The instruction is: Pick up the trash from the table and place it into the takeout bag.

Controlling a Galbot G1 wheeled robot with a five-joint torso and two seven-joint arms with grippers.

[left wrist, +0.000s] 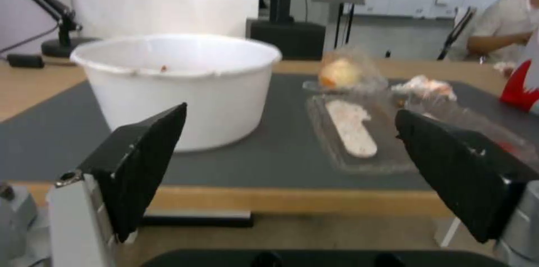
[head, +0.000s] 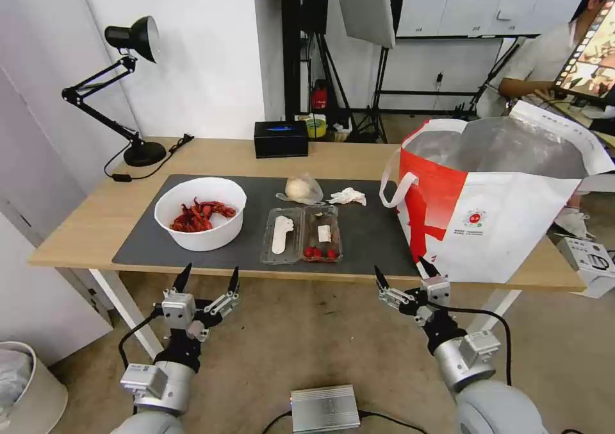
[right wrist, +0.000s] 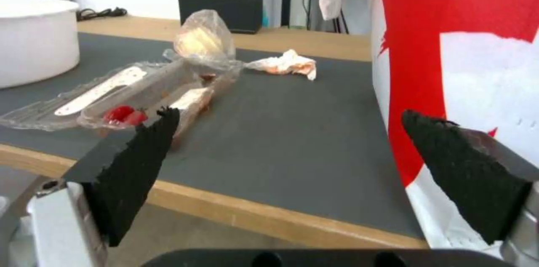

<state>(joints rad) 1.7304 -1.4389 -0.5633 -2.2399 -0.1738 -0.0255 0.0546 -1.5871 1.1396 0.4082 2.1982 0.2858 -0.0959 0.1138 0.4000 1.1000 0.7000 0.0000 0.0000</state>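
On the dark mat of the table [head: 90, 219] lies the trash: a white bowl [head: 200, 213] of red shells at the left, a clear clamshell box [head: 302, 233] with red bits in the middle, a clear bag with a beige lump [head: 300, 190] and a crumpled tissue [head: 348, 196] behind it. The takeout bag [head: 493, 197] stands open at the right end, foil lining showing. My left gripper [head: 208, 277] is held open above table height, just in front of the table's front edge, before the bowl [left wrist: 180, 86]. My right gripper [head: 402, 272] is open too, just in front of the takeout bag [right wrist: 460, 60] and near the clamshell box [right wrist: 129, 98].
A black desk lamp [head: 131, 94] stands at the table's back left, its cable trailing on the wood. A black rectangular box [head: 280, 138] sits at the back edge. A grey metal unit [head: 324, 408] lies on the floor between my arms. A bin [head: 25, 389] stands at the lower left.
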